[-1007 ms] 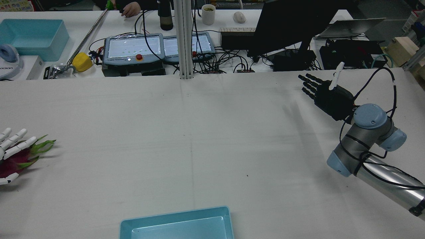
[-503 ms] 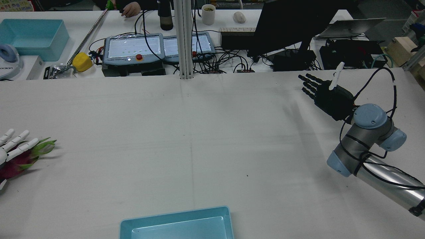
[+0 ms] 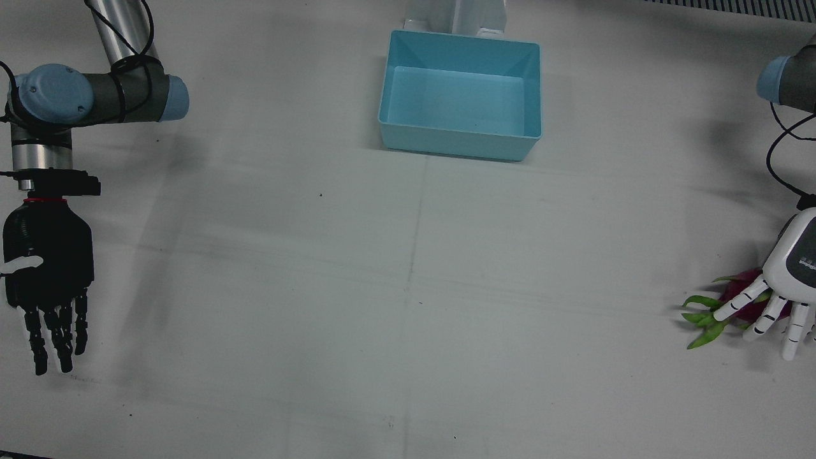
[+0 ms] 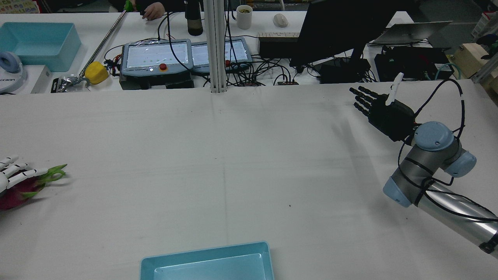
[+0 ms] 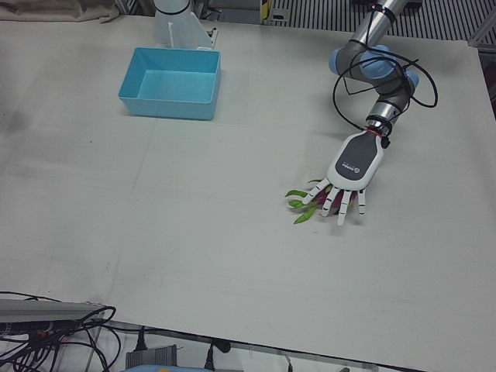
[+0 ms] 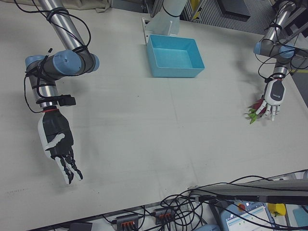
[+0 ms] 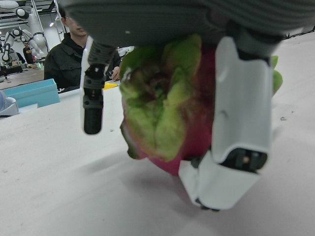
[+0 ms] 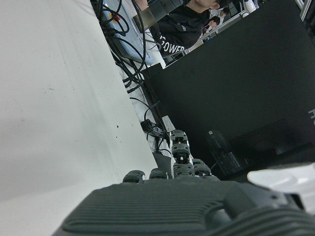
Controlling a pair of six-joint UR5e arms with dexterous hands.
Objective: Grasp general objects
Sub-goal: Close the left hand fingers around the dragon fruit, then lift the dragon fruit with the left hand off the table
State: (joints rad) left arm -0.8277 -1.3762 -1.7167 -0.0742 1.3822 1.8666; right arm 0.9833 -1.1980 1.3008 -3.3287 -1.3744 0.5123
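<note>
left hand (image 5: 353, 170), white, lies palm down over the dragon fruit (image 5: 308, 203) with its fingers (image 3: 762, 305) spread across the fruit, not yet closed around it. from the blue bin (image 3: 460, 95), the fruit rests on the table (image 3: 408, 287) well off toward the left arm's side. right hand (image 3: 44, 268), black, hovers flat with fingers straight, holding nothing, well away on the bin's other side.

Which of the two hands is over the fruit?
The white left hand: its fingers spread over the dragon fruit. The black right hand hangs open over bare table, far from it.
</note>
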